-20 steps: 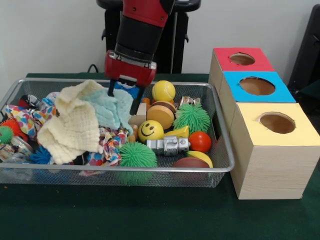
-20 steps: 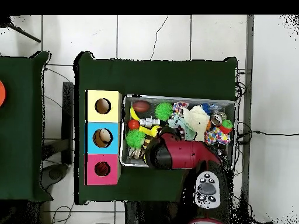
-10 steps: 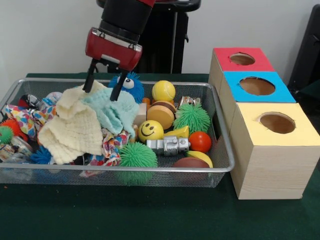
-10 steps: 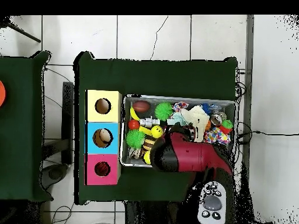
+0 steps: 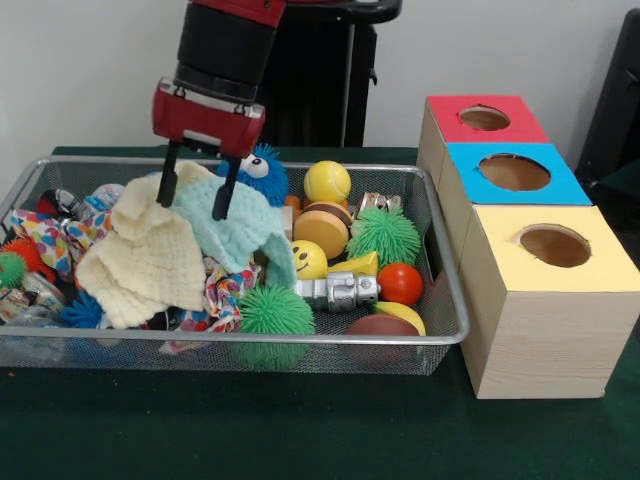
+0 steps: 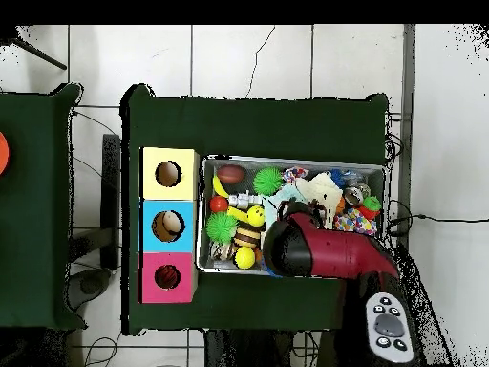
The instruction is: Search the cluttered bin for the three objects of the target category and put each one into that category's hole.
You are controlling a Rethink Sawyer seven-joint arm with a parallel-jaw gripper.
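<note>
Gripper (image 5: 196, 194): fingers spread, tips touching the mint cloth (image 5: 235, 225), nothing clamped. Bin (image 5: 440, 300) on tabletop (image 5: 300, 440): cream cloth (image 5: 150, 260) at 9 o'clock of the mint one; yellow ball (image 5: 327, 181) at 2 o'clock. Boxes (image 5: 530, 270) at 3 o'clock of bin.

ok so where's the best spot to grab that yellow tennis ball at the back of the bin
Probably from straight above, closing the tool across the yellow tennis ball's widest part. It is round, so any axis works, but its top is bare while the burger toy and blue fuzzy toy crowd its sides.
</note>
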